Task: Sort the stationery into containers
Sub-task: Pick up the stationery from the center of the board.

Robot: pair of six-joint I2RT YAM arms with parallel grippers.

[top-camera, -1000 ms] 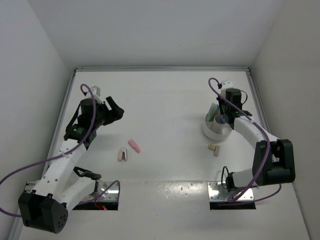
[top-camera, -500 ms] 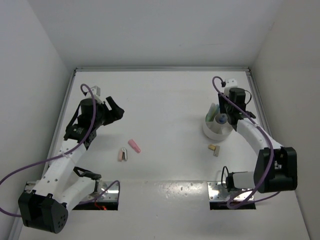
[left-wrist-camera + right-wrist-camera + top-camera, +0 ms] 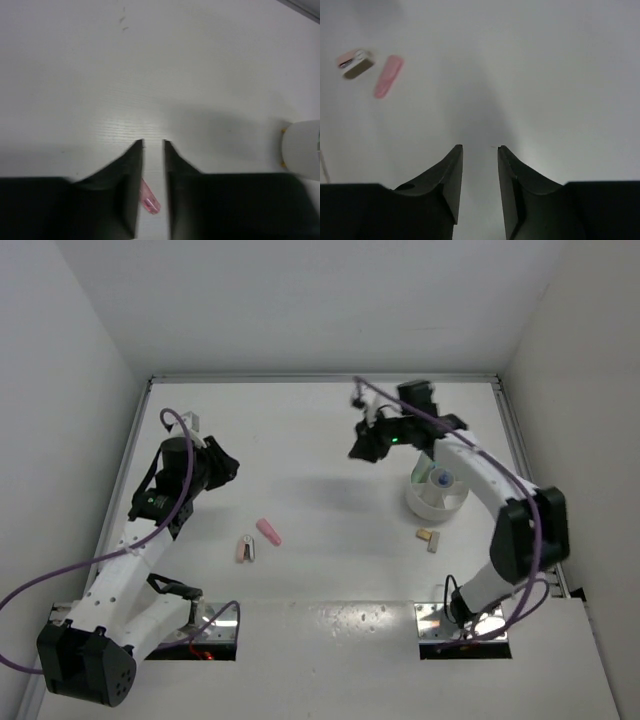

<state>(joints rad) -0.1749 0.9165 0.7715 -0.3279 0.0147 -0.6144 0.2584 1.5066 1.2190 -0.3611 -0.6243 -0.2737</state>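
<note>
1. Black fingers of the left gripper (image 3: 222, 465), at far left, raised over bare table. Jaws partly open, nothing gripped. Pointed toward the loose pieces, so judged a stance ahead of a grasp, not a hold.
2. Pink stick (image 3: 268, 531) lying flat left of centre, glimpsed below the left fingers in the wrist view. Just beside it a small pink-and-grey piece (image 3: 246, 548), apart and not touching. Both unsorted, well apart from the tub.
3. Right gripper (image 3: 362, 445) reached out to the left of the tub, above open table. Jaws partly open, nothing between them. Same two pieces in its wrist view, well ahead; judged as heading for a pick-up.
4. Round white tub (image 3: 425, 505) at right, with a blue-capped bottle (image 3: 441, 479) inside. Other contents partly hidden by the arm; compartment not discernible.
5. Tan block (image 3: 428, 538) on the table near the tub's near side, clear of its wall. Unsorted; judged one of three pieces left.
</note>
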